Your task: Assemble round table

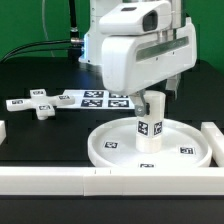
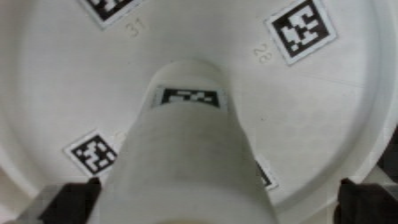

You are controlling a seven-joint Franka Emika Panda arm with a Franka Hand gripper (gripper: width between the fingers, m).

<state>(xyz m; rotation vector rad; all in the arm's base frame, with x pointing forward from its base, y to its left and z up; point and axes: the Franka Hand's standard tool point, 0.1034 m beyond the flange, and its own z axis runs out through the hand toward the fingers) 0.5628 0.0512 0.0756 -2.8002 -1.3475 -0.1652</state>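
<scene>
Hand [image 1: 150, 97] wide, straddling post [image 1: 149, 125]; post upright at disc [image 1: 110, 144] centre, directly below; cross piece [image 1: 40, 105] at nine o'clock

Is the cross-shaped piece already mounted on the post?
No, the cross piece lies on the table, apart from the post standing on the disc.

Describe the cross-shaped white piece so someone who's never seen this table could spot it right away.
Start at the large round disc with the upright post under the gripper. Look toward the exterior view's left, beyond the flat marker board: the cross-shaped piece lies alone on the black table. Only it has four arms.
</scene>
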